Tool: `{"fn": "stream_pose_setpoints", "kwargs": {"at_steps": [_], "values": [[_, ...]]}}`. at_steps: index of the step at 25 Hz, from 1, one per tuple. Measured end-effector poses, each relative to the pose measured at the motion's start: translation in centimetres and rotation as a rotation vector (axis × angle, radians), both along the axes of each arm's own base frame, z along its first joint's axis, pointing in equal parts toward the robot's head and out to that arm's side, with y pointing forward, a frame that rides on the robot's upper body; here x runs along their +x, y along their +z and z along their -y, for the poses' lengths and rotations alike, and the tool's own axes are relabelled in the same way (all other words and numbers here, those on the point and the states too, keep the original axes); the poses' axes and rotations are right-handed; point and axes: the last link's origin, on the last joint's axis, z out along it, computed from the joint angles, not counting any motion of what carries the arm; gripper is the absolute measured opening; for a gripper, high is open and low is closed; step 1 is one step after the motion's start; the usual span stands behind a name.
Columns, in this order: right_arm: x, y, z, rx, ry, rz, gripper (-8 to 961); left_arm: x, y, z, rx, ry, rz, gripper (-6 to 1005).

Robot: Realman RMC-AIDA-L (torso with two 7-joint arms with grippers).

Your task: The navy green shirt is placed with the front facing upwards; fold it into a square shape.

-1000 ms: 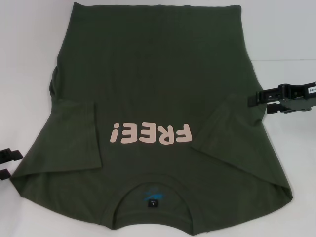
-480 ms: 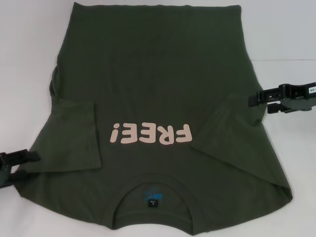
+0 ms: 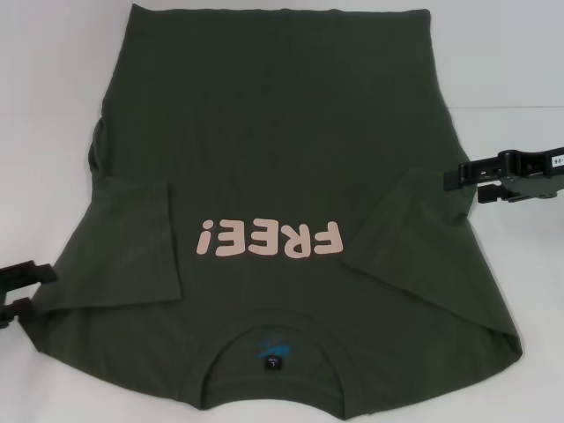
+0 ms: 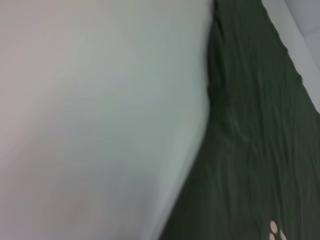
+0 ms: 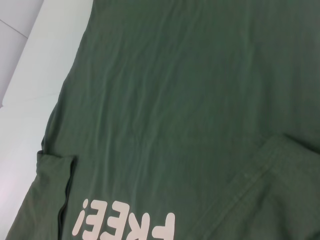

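Navy green shirt (image 3: pixel 282 176), dark olive cotton tee, one edge between fingers of left claw (image 3: pixel 19 291): prongs apart, not yet closed, at folded-in sleeve near shoulder. Right claw (image 3: pixel 467 185) hovers over opposite side seam, prongs apart, nothing held. Shirt lies flat, front up, on white counter (image 3: pixel 53 88), collar toward robot, pale pink "FREE!" lettering (image 3: pixel 269 240) across chest, both sleeves tucked inward. Judgement: pinch both layers at edge, lift low, carry side evenly toward centre, avoid dragging.
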Motion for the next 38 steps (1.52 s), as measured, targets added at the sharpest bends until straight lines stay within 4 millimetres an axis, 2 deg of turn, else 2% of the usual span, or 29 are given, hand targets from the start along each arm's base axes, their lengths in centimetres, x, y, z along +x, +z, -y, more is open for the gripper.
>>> {"fn": "stream_pose_setpoints", "kwargs": {"at_steps": [21, 29, 38], "values": [[0.1, 0.0, 0.0, 0.001, -0.002, 0.0, 833, -1.4, 0.5, 0.3, 0.014, 0.036, -0.076, 725], [0.1, 0.0, 0.0, 0.004, -0.002, 0.002, 833, -0.5, -0.2, 0.2, -0.013, 0.0, -0.043, 724], [0.1, 0.0, -0.1, 0.007, -0.001, 0.003, 833, 0.8, -1.0, -0.9, -0.065, -0.049, -0.042, 715]]}}
